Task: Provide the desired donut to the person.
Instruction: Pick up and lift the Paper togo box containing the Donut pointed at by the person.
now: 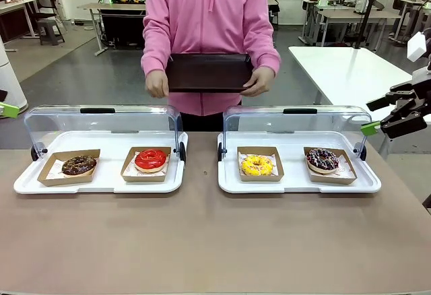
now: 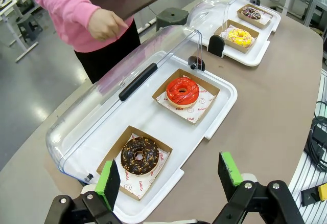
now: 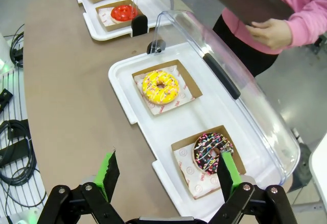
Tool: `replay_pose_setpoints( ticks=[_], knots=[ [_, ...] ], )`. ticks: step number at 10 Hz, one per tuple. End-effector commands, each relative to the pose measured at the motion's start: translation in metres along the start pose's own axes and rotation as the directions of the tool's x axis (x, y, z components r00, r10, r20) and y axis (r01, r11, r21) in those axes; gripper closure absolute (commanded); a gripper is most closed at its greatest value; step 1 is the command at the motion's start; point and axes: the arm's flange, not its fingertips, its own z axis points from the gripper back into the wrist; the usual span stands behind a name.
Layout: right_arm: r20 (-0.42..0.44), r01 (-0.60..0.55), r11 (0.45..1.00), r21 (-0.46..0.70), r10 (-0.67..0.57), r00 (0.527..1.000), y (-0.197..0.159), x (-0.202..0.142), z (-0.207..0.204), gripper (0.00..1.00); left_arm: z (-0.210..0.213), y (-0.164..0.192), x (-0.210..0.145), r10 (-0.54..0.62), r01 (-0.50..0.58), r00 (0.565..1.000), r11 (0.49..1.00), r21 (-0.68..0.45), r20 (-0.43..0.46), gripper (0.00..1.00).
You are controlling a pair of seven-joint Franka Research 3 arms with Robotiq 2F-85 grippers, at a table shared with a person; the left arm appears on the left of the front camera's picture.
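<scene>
The person in a pink hooded sweatshirt stands at the far side, both hands holding a dark brown tray. Four-coloured choice aside, each donut lies in its own cardboard boat: a chocolate nut one and a red glazed one in the left case, a yellow one and a chocolate sprinkle one in the right case. My left gripper hovers open above the table's left end, near the chocolate nut donut. My right gripper hangs open near the sprinkle donut, holding nothing.
Two white display trays sit side by side with their clear domed lids swung open toward the person. Brown tabletop stretches in front. A white table stands at the back right.
</scene>
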Motion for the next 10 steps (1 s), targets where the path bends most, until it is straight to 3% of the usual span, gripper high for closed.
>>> replay_pose_setpoints(
  ticks=[1, 10],
  knots=[
    [0.019, 0.002, 1.000, 0.008, -0.002, 1.000, -0.0007, -0.0001, -0.0013, 0.00, 0.0001, 0.0005, -0.0002, -0.002, 0.002, 1.000, 1.000, -0.006, 0.010, 0.00],
    [0.019, 0.002, 1.000, 0.008, -0.002, 1.000, -0.0007, -0.0001, -0.0013, 0.00, 0.0001, 0.0005, -0.0002, -0.002, 0.002, 1.000, 1.000, -0.006, 0.010, 0.00]
  ],
)
